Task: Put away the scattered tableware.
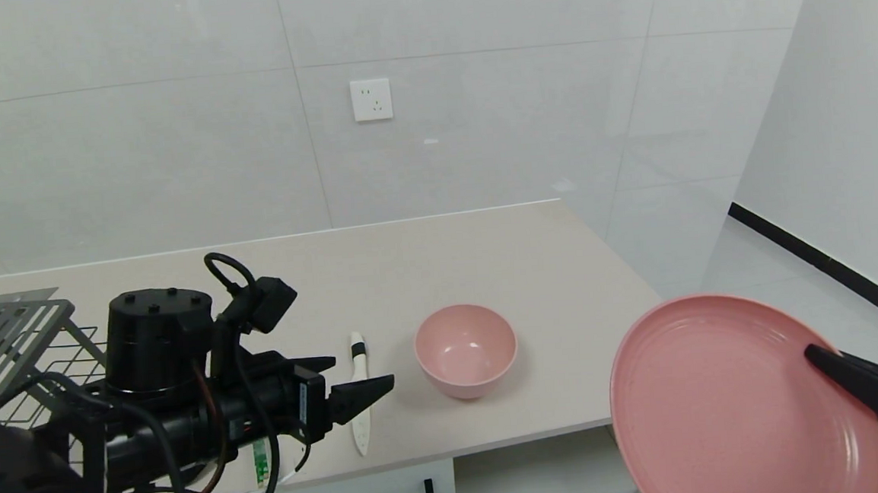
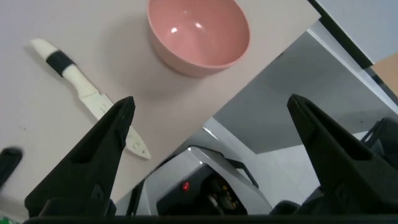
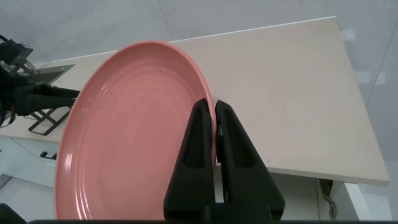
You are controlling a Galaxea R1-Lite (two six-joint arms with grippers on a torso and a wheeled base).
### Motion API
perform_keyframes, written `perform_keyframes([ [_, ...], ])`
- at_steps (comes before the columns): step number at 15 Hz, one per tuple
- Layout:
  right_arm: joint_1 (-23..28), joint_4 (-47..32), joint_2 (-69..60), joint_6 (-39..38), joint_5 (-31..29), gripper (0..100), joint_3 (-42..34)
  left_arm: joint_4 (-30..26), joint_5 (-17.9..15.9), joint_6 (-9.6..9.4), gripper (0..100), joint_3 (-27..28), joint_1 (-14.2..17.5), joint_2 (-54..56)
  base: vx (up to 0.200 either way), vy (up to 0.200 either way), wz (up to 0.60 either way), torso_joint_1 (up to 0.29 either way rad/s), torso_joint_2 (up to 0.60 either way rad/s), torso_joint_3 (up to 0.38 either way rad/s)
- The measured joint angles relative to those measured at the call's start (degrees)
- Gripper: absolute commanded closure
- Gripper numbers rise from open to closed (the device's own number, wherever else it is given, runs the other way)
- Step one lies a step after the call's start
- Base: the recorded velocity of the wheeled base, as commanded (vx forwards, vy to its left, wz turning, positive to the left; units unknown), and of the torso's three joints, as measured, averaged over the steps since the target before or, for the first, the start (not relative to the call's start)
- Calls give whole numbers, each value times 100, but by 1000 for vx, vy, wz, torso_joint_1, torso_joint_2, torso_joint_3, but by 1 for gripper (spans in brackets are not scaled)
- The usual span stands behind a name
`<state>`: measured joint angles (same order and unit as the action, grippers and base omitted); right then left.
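Head view: pink bowl [image 1: 466,349] upright on the counter [image 1: 485,259], white knife [image 1: 357,354] flat just to its left, wire rack [image 1: 10,341] at the counter's left end; left end effector [image 1: 360,392] above the knife; pink plate [image 1: 723,404] tilted in the air past the counter's right end, rim clamped by the right end effector [image 1: 823,356]. Left wrist view: left end effector spread wide apart, gripping nothing, bowl and knife on the counter below. Right wrist view: right end effector pinched together on the plate's rim, counter beyond.
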<state>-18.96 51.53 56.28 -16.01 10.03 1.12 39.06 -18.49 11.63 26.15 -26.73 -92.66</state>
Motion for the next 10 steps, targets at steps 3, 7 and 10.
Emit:
perform_keyframes([
  [3,5,-5,44,-5,22,100,-13,616,55,-2,0,63,-16,-458,0,0,0,0,0,0],
  [7,5,-2,79,-13,23,100,-16,1180,188,7,0,210,-118,-1136,0,0,0,0,0,0],
  [10,9,-2,85,-16,23,100,-16,1467,489,416,0,681,-251,-1743,0,0,0,0,0,0],
])
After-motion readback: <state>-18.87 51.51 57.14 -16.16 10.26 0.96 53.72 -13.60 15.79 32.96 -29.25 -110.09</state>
